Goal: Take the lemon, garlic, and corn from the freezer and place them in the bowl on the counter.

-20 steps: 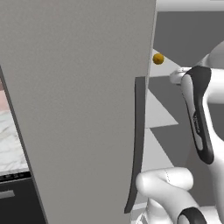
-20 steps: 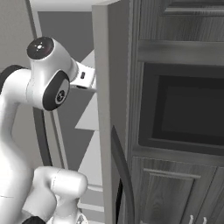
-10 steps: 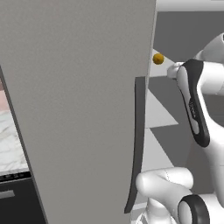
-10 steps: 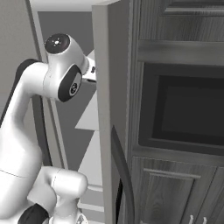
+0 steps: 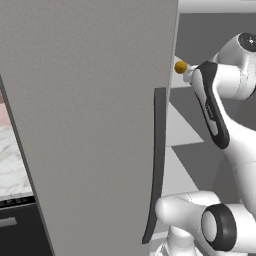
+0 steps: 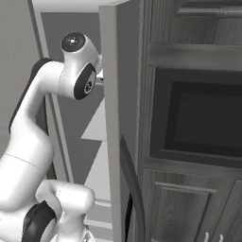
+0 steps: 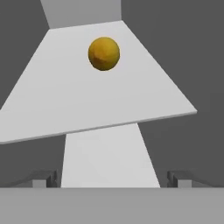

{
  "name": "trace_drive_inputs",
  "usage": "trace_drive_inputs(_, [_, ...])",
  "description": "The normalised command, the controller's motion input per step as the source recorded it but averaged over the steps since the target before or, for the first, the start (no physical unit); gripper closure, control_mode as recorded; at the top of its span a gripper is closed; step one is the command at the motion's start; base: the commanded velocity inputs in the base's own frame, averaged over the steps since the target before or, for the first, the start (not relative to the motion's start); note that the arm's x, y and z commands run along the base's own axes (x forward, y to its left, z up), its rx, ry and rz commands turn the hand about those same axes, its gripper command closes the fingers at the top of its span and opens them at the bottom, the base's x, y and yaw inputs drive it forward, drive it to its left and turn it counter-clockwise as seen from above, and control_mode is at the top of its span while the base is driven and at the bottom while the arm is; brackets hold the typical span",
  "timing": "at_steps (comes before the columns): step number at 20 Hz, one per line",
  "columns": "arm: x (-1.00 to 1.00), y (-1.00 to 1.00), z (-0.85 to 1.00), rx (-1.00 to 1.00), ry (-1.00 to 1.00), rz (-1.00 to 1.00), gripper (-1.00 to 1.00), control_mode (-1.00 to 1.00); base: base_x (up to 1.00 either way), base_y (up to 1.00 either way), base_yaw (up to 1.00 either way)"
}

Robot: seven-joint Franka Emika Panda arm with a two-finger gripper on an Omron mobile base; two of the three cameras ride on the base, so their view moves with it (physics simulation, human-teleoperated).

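Observation:
The lemon (image 7: 104, 53), small, round and yellow-orange, rests toward the back of a white freezer shelf (image 7: 144, 87). It also peeks past the door edge as the lemon (image 5: 180, 66). The grey freezer door (image 5: 90, 125) stands swung open, its dark handle (image 5: 157, 160) facing me. My gripper (image 7: 111, 181) is open and empty, short of the lemon and above the shelf's front edge. My arm (image 6: 75, 71) reaches into the freezer behind the door edge (image 6: 111, 118). A strip of the marble counter (image 5: 12, 165) lies at far left. The garlic, corn and bowl are out of view.
Dark wood-grain cabinets with a built-in black oven (image 6: 198, 127) stand right of the freezer. A lower white shelf (image 7: 109, 162) sits under the lemon's shelf. A dark appliance front (image 5: 15, 225) is below the counter. The open door walls off the arm's left side.
The arm has risen and pushed forward into the freezer, bringing the hand closer to the lemon. The jaws stayed wide apart; the lemon has not moved.

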Motion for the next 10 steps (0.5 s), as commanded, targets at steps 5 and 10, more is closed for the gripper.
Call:
trace_drive_inputs(5, [0.40, 0.00, 0.00, 0.00, -0.10, 0.00, -1.00, -1.00, 0.00, 0.00, 0.00])
trace_drive_inputs(10, [0.46, 0.00, 0.00, 0.00, -0.02, 0.00, -1.00, -1.00, 0.00, 0.00, 0.00])
